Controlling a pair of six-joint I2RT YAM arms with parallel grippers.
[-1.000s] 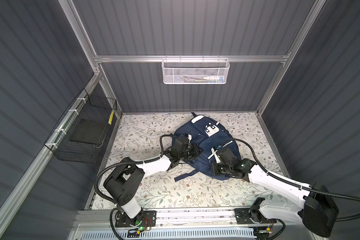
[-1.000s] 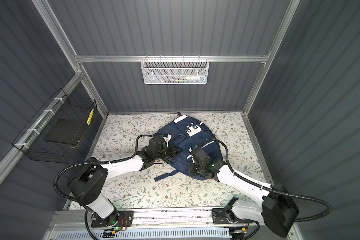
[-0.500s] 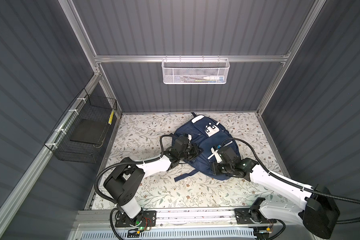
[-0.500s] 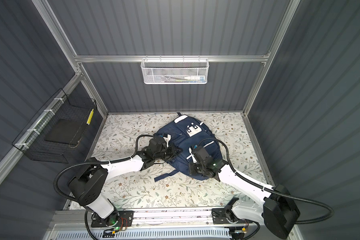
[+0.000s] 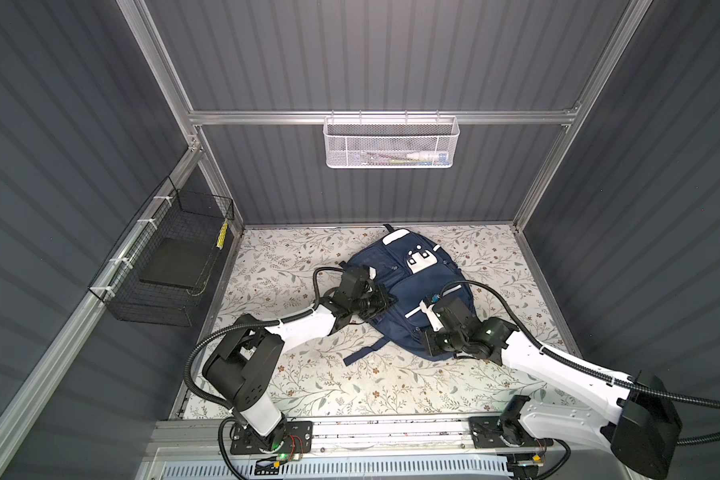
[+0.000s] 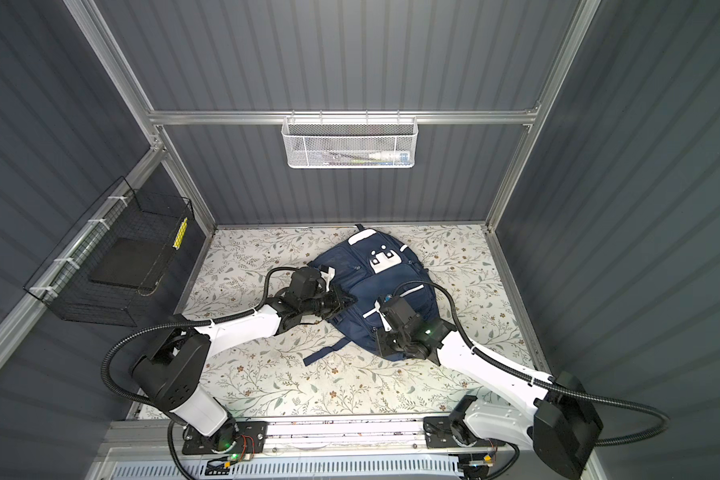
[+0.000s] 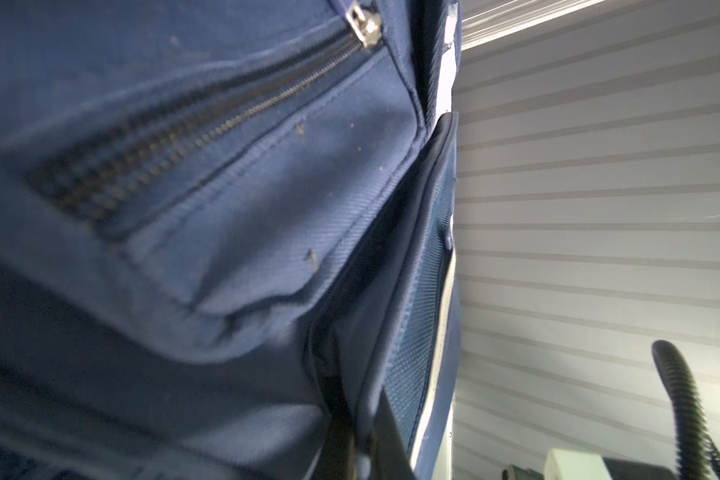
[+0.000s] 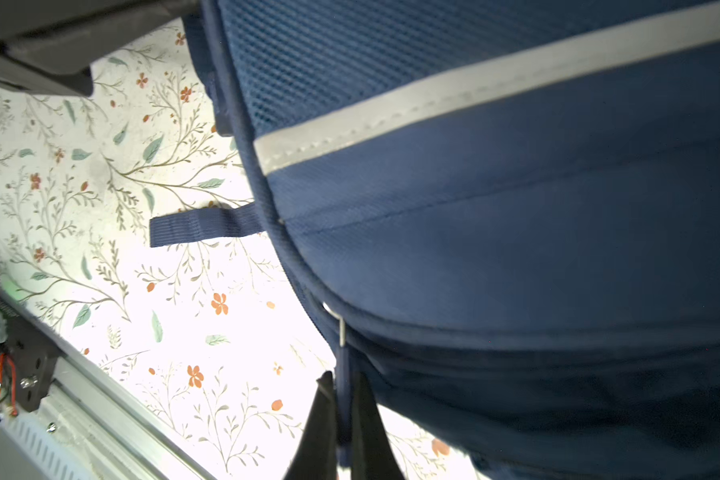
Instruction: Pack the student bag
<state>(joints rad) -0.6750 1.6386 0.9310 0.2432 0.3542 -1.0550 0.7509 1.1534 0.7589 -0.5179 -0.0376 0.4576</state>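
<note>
- My right gripper (image 8: 341, 384) is clamped tight on a thin navy zip pull (image 8: 343, 361) that hangs from a small silver slider (image 8: 341, 328) on the bag's lower seam.
- My left gripper (image 7: 363, 438) is closed too. Its dark fingers (image 7: 337, 442) pinch a fold of navy cloth at the edge of a blue mesh side pocket (image 7: 410, 365).
- Both grips are on the large navy-blue fabric student bag (image 5: 404, 286), which has white patches and a white stripe and lies flat, front face up.
- The bag sits mid-table, leaning toward 11 o'clock. Its white-patched top end points to 11 o'clock, close to the back wall.
- On the bag's own dial, in both top views, the left gripper is at 9 o'clock and the right gripper at 5 o'clock.
- A metal-toothed zip (image 7: 184, 137) crosses the pocket panel near the left gripper; the teeth are meshed where I can see them.
- A loose navy webbing strap (image 5: 364, 353) trails from the bag toward 7 o'clock, flat on the mat.
- Underneath is a white table mat printed with green leaves and orange flowers (image 5: 308, 386).
- A white metal mesh basket (image 5: 391, 162) hangs on the back rail at 12 o'clock. I can't make out the small items inside.
- A black wire basket (image 5: 142, 309) hangs on the wall at 9 o'clock, with a flat dark slab (image 5: 175, 266) in it.
</note>
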